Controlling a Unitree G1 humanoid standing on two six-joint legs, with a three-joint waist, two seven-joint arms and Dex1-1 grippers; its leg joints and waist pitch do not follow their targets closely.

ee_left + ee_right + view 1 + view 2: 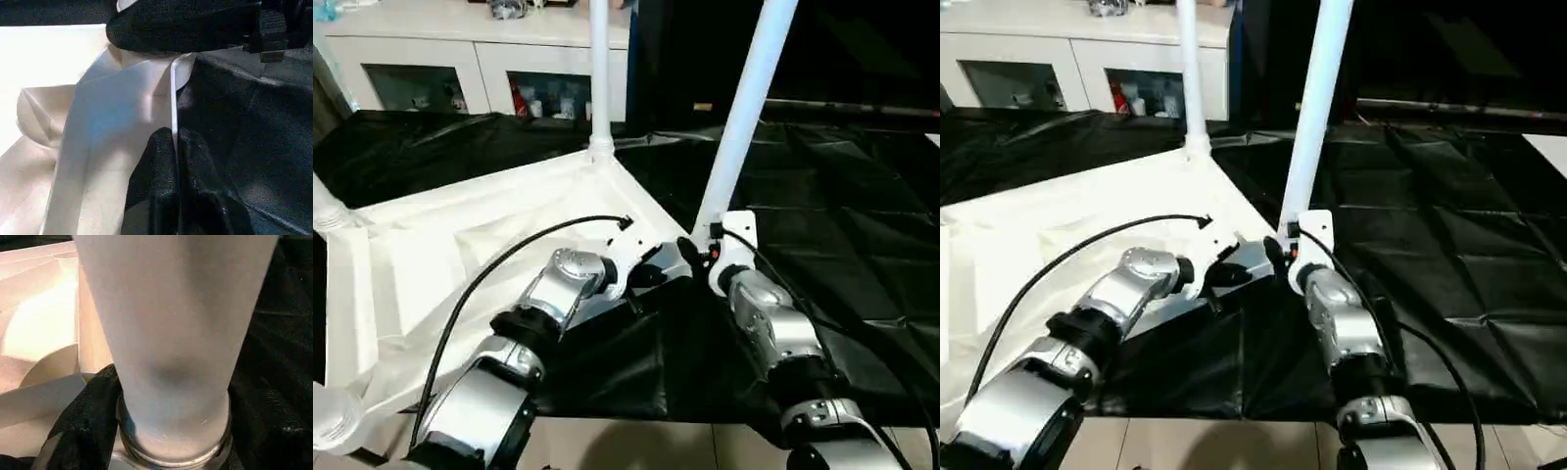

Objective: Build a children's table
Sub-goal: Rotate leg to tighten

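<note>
Item: white plastic ribbed tabletop (460, 245), inverted on black-draped worktop (862, 245). My left gripper (173, 171) pinches its near rim; my right gripper (700, 257) spreads around leaning white tapered tube leg (749, 98).

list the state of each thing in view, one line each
table top: upside down on the black-draped table
far leg: upright in its corner socket
near leg: tilted, base at near corner
left gripper: shut on table top's edge
right gripper: around near leg's base

Both silver forearms reach forward, converging. Left black two-fingered hand (178, 191): fingers pressed together, pinched shut. Right black two-fingered hand (705, 257): fingers spread either side of white tube.
</note>
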